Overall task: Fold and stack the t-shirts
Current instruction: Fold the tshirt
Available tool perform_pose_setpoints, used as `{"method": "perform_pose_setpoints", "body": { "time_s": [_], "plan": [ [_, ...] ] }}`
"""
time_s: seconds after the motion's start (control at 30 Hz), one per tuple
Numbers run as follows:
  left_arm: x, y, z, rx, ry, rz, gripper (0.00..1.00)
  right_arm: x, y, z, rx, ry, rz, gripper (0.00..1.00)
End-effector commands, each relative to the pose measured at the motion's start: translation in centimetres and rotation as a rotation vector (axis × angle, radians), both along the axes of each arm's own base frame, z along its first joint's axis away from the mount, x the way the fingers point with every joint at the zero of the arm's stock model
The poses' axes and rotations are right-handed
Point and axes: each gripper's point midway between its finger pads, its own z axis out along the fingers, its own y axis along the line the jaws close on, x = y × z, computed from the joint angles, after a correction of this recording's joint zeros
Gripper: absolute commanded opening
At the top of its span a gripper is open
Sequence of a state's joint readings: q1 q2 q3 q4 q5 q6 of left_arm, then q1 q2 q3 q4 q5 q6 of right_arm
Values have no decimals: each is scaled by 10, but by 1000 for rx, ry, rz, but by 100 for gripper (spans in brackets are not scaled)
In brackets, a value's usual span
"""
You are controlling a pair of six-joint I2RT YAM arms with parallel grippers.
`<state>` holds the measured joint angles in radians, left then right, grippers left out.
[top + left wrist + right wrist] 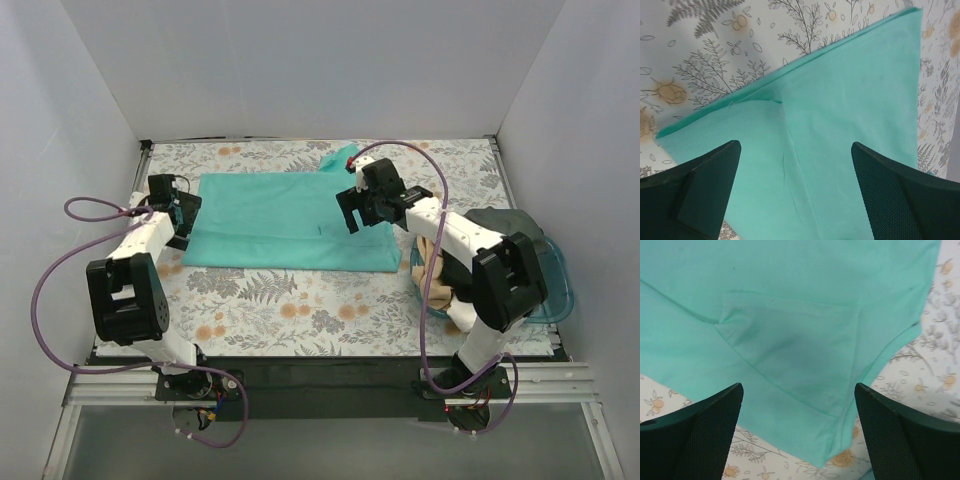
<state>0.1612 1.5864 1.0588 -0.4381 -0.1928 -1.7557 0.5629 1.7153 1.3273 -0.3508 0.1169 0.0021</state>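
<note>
The teal-green t-shirt lies flat on the floral table as a folded, wide rectangle, with a bit of cloth sticking out at its far right corner. It fills much of the left wrist view and the right wrist view. My left gripper is open and empty over the shirt's left edge. My right gripper is open and empty above the shirt's right end, where a folded-in sleeve shows. A beige shirt and a dark grey shirt lie in the tub at the right.
A translucent blue plastic tub stands at the right edge, behind my right arm. White walls close the table at the back and both sides. The floral table cover shows in front of the shirt.
</note>
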Motion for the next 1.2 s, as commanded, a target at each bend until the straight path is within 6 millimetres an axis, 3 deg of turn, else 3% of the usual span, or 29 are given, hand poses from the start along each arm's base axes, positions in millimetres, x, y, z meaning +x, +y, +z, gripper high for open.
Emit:
{"method": "perform_pose_setpoints", "body": {
  "time_s": [0.0, 0.13, 0.3, 0.4, 0.57, 0.73, 0.83, 0.9, 1.17],
  "plan": [
    [11, -18, -8, -9, -10, -92, 93, -13, 17, -23, 104, 90, 14, 98],
    [18, -30, -36, -19, 56, -152, 94, -17, 22, -45, 110, 138, 11, 98],
    [4, -33, -61, -29, 125, -164, 95, -26, 18, -79, 71, 210, -11, 98],
    [-16, -29, -76, -15, 175, -141, 95, -37, 16, -93, 58, 246, -18, 98],
    [-63, -28, -92, -3, 244, -107, 96, -71, 12, -110, 41, 287, 1, 98],
    [-99, -23, -85, 25, 242, -52, 96, -122, 3, -131, 47, 355, 11, 98],
    [-123, -18, -83, 45, 260, 1, 96, -138, 5, -125, 78, 347, 14, 98],
    [-139, -16, -88, 53, 278, 30, 97, -155, 3, -130, 71, 355, 22, 98],
    [-169, -9, -79, 80, 280, 110, 98, -183, 10, -110, 109, 298, 40, 98]
  ]
}}
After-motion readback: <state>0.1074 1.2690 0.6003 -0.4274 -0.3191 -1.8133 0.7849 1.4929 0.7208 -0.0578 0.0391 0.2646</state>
